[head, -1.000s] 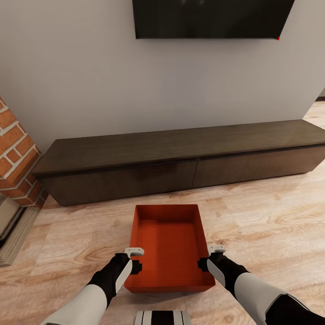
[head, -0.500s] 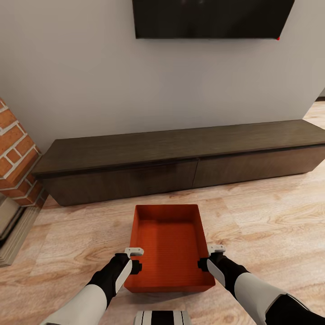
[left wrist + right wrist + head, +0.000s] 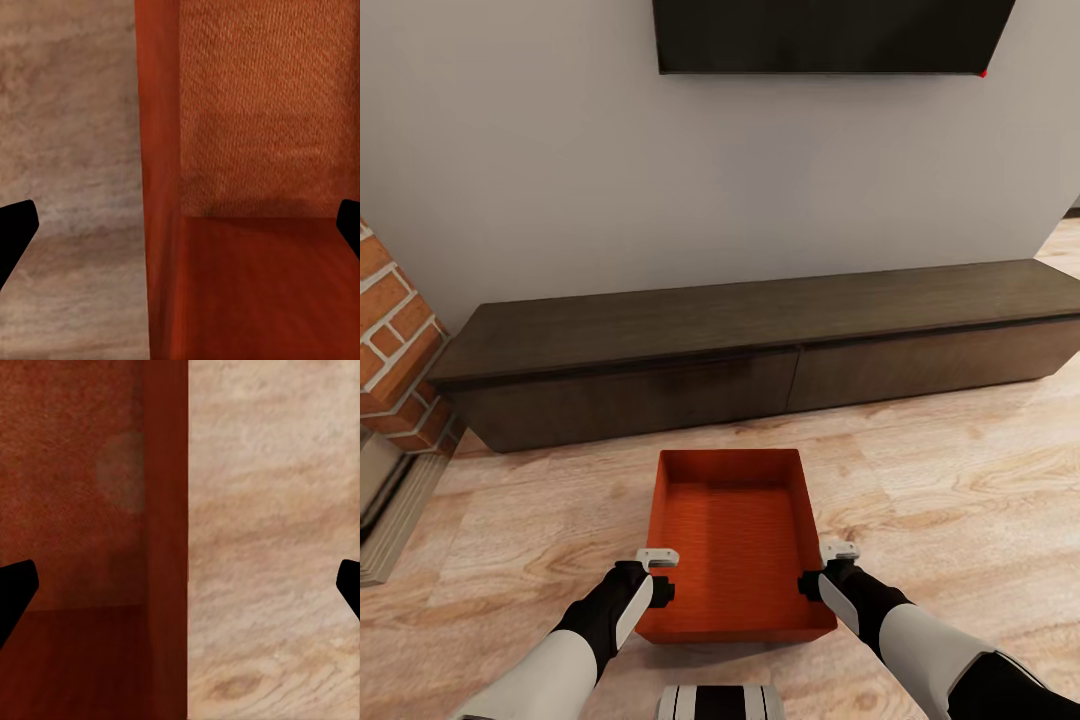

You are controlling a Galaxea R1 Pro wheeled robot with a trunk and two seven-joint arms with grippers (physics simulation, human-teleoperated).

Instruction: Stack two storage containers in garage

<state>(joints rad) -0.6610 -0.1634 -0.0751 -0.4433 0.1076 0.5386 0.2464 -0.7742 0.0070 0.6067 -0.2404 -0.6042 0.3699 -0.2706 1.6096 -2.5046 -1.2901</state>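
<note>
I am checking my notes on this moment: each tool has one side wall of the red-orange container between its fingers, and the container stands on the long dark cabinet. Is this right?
Not quite. The red-orange container is not on the long dark cabinet; the head view shows it in front of the cabinet, over the light wood floor. The rest holds: the left tool and right tool each straddle a side wall, fingers apart.

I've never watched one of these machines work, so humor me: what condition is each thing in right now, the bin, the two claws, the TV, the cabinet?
storage container: upright, empty, open-topped, between both grippers.
left gripper: open, straddling the container's left wall.
right gripper: open, straddling the container's right wall.
TV: on the wall, screen dark.
cabinet: fronts shut, top bare.
</note>
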